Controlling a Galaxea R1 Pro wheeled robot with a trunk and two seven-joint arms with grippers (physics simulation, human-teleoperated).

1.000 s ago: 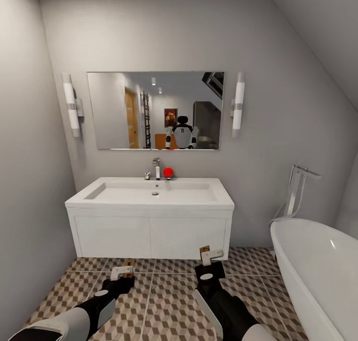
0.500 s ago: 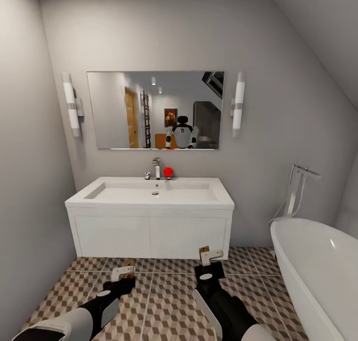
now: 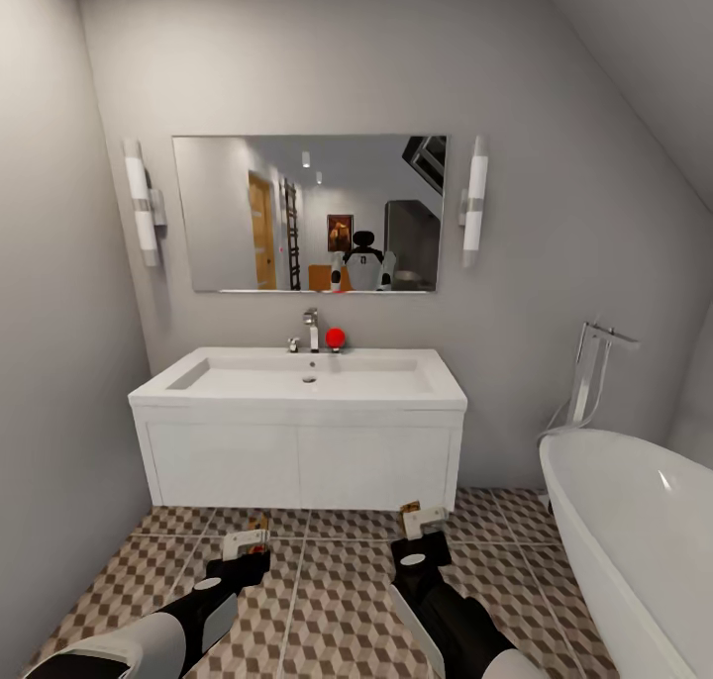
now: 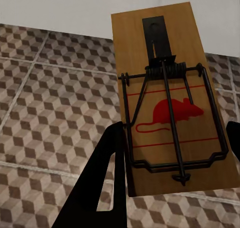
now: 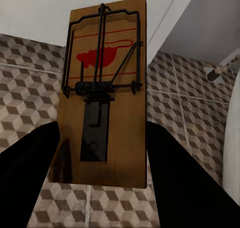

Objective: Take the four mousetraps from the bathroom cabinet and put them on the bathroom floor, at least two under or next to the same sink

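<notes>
cam tilted down; cube-tile bathroom floor (image 3: 337, 600), sink (image 3: 307, 377).

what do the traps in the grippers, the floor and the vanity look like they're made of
Mousetraps: apparently wood boards, grain showing, matte, printed with a red mouse; the spring and bar look like dark metal wire. Bathroom floor: seems glazed tile, square joints with pale grout, cube print in brown and beige. Vanity under the sink: smooth white panels, perhaps lacquer; the basin looks like white ceramic, though a render leaves that open.
</notes>
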